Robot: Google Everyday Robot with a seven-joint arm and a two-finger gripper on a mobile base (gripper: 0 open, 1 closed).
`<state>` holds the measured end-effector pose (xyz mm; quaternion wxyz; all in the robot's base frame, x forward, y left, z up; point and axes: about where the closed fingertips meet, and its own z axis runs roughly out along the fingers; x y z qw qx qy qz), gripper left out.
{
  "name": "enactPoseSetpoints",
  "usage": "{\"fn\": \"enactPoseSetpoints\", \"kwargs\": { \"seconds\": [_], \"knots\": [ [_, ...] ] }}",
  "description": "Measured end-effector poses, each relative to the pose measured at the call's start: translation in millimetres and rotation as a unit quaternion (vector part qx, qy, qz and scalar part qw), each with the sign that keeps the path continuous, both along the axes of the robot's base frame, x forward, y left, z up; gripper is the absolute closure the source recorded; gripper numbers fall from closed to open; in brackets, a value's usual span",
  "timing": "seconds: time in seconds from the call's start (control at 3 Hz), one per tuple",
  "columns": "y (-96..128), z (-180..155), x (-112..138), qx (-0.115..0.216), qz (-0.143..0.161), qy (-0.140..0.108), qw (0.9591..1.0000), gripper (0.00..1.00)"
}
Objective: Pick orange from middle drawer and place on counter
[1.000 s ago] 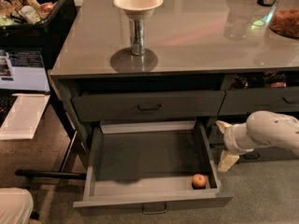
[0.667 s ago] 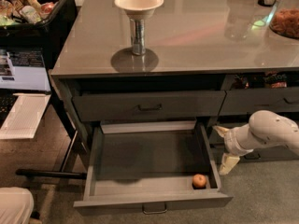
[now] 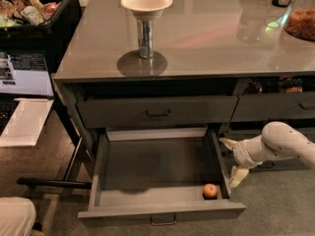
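Observation:
The middle drawer (image 3: 147, 163) is pulled wide open below the counter (image 3: 206, 38). The orange (image 3: 210, 191) lies alone in the drawer's front right corner. My gripper (image 3: 231, 160) is just outside the drawer's right wall, level with its rim, a little behind and to the right of the orange. Its two pale fingers (image 3: 238, 175) are spread apart and hold nothing. The white arm reaches in from the right edge.
A cream bowl (image 3: 146, 2) sits on a metal can (image 3: 144, 38) on the counter. A clear jar of brownish snacks (image 3: 300, 18) stands at the far right. The shallower drawer (image 3: 157, 111) above is closed. A black bin of snacks (image 3: 29, 9) and papers lie to the left.
My gripper has shifted slightly left toward the drawer's right wall. The orange and the drawer have not moved.

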<state>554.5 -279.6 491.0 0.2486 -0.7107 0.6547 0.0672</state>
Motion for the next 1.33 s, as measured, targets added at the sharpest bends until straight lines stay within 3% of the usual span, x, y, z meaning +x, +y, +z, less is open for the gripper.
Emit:
{"fn": "enactPoseSetpoints", "kwargs": {
  "seconds": [0.67,1.33],
  "knots": [
    [26,-25,14,0.019,-0.008,-0.001,0.9998,0.00],
    [27,-38,12,0.023,-0.013,0.008,0.9996,0.00]
  ]
}}
